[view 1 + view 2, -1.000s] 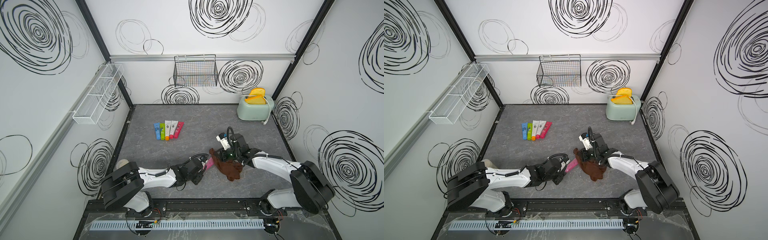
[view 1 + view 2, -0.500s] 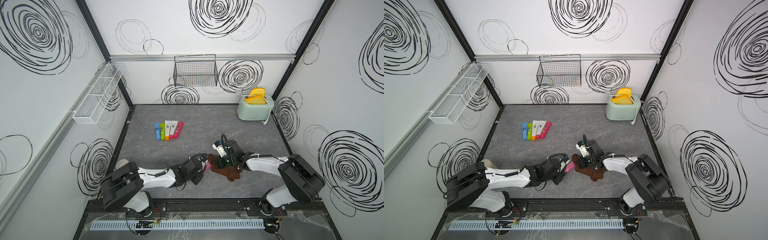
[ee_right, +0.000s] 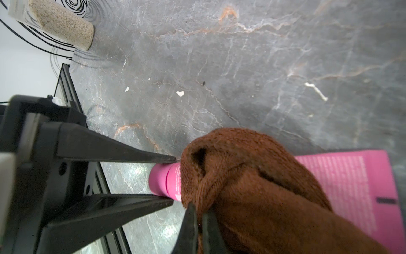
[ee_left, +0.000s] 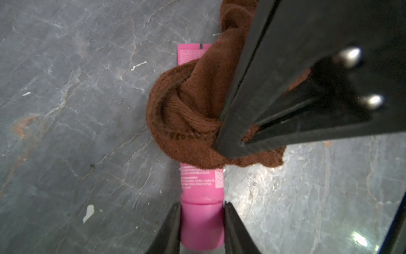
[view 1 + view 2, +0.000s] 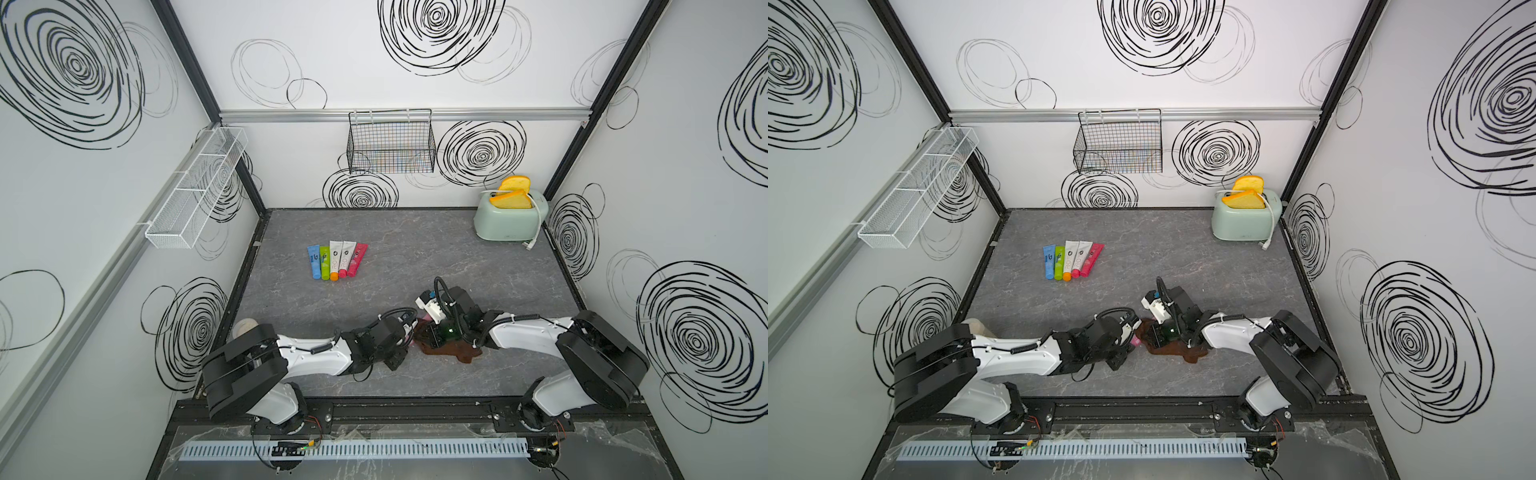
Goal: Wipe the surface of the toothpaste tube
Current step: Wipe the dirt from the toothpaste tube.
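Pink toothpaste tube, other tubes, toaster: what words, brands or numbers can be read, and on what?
Nothing reads legibly.
On the pink toothpaste tube, under the brown cloth: white small print and a square code, too blurred.
On the row of five tubes: dark logo marks, too small.
On the toaster: a small badge low on its front, too small.

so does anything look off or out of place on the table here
Only small things: white flecks dot the grey table, and the toaster has its white cable draped over it, plug end lying loose on the table. The pink tube and brown cloth look in order.
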Available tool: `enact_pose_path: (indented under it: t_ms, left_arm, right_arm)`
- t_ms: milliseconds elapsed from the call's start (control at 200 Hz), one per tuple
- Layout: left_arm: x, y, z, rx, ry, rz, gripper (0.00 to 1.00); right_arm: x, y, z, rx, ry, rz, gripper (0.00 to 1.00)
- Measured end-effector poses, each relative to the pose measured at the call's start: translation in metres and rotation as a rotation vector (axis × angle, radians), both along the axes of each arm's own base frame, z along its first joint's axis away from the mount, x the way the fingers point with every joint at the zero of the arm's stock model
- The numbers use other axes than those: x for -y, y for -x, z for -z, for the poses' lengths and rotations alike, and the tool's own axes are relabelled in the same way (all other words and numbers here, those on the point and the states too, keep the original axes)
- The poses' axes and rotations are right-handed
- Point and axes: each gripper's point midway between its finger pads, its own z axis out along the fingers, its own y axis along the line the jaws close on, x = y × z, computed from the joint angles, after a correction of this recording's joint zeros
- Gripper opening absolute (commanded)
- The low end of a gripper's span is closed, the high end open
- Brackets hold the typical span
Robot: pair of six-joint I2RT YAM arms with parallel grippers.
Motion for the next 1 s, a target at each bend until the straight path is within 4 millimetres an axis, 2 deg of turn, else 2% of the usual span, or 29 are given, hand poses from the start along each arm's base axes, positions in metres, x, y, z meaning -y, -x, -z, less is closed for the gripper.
enact_pose_path:
  t_ms: [175,260,530,595,680,815,1000]
  left_arm:
    - [0.002,-0.002,-0.003,0.011,0.016,-0.001,0.00]
    - [0.002,-0.002,-0.002,0.013,0.018,-0.002,0.00]
    - [0.001,-0.002,-0.001,0.014,0.015,-0.003,0.00]
    - [0.001,-0.001,-0.001,0.014,0.015,-0.003,0.00]
    - [0.001,0.000,-0.001,0.008,0.018,0.003,0.00]
    - [0.003,0.002,-0.001,0.000,0.023,0.011,0.00]
    - [0.002,0.002,0.000,-0.002,0.022,0.012,0.00]
  right_arm:
    - [0.050,-0.045,0.012,0.003,0.081,0.200,0.00]
    - [0.062,-0.053,0.017,0.007,0.111,0.243,0.00]
    - [0.045,-0.048,0.012,0.046,0.106,0.198,0.00]
    - [0.031,-0.037,0.007,0.057,0.081,0.156,0.00]
    - [0.011,-0.012,0.000,0.052,0.036,0.082,0.00]
    - [-0.006,0.013,-0.003,0.018,-0.010,0.014,0.00]
    - [-0.004,0.010,0.002,-0.010,-0.020,0.021,0.00]
